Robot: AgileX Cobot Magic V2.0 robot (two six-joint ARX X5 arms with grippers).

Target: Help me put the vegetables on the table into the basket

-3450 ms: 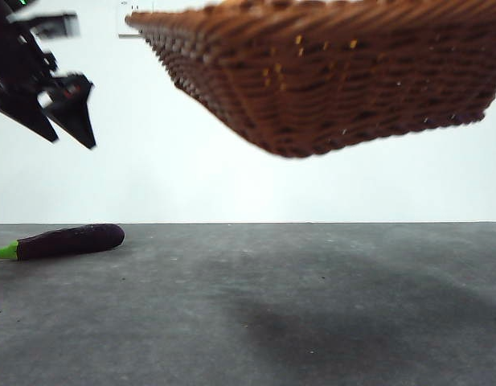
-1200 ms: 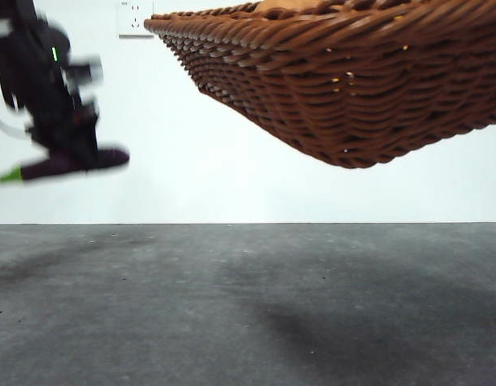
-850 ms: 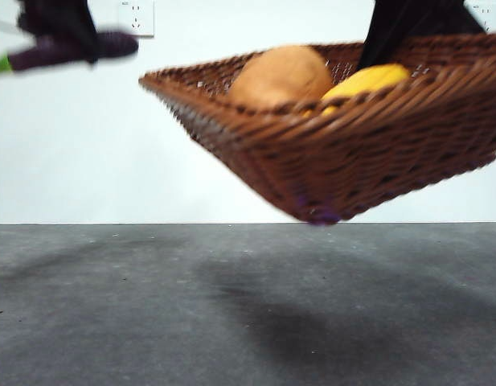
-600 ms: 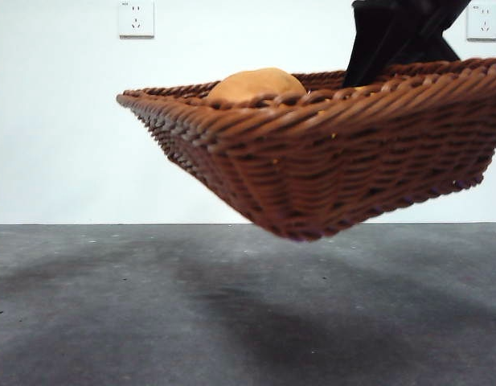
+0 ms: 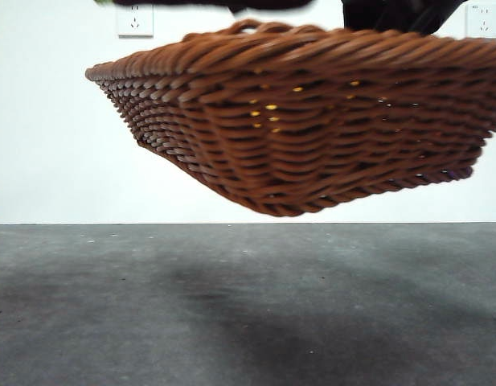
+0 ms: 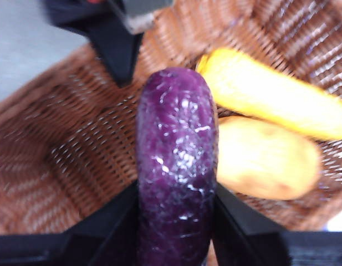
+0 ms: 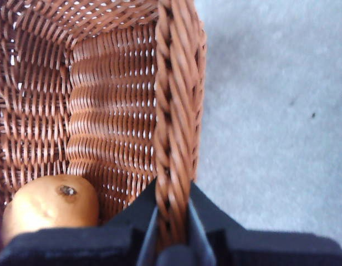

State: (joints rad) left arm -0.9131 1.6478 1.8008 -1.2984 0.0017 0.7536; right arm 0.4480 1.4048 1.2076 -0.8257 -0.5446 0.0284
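Observation:
My right gripper is shut on the braided rim of the reddish-brown wicker basket and holds it in the air above the table. In the front view the basket hangs large, with that arm dark behind its rim. My left gripper is shut on the dark purple eggplant and holds it over the inside of the basket. The yellow corn and tan potato lie in the basket. The potato also shows in the right wrist view. The eggplant is a dark blur at the front view's top edge.
The dark grey table lies below the basket, with the basket's shadow on it. A white wall with sockets stands behind. The right gripper shows at the basket's rim in the left wrist view.
The left gripper took the eggplant off the table, lifted it and carried it rightwards over the basket. The held basket swung and tilted, and its rim now hides the potato and corn in the front view.

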